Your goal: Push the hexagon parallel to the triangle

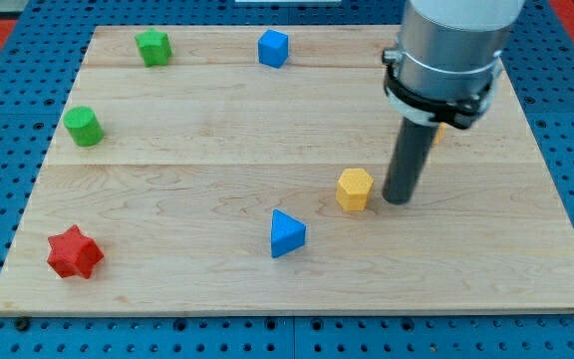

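step: lining up push | my tip (400, 199) just right of yellow hexagon (355, 188), mid-table (167, 289) | no hand on rod, nothing held | next: nudge hexagon toward bottom edge, level with blue triangle (287, 234)

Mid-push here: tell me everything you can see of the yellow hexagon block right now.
The yellow hexagon is a small, solid-looking block with a flat six-sided top and short orange-shaded side walls. It lies flat on the wooden board, right of centre. My tip stands just at the view's right of it, very near; whether they touch cannot be told. The blue triangle lies apart from it, toward the view's lower left. Nothing rests on it.
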Controlling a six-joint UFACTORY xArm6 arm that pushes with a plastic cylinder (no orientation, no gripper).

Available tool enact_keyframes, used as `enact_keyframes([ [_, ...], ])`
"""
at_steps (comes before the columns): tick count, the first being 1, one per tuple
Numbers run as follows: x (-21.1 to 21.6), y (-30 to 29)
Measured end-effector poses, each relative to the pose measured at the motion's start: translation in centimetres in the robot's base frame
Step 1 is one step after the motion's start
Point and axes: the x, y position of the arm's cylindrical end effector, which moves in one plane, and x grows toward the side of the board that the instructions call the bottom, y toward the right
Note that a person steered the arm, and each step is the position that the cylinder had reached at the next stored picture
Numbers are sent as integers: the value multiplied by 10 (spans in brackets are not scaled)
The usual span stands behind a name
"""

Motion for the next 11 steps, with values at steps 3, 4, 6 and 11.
enact_keyframes([
  [3,-92,0],
  [4,-89,-9],
  [6,-43,-44],
  [11,25,63],
])
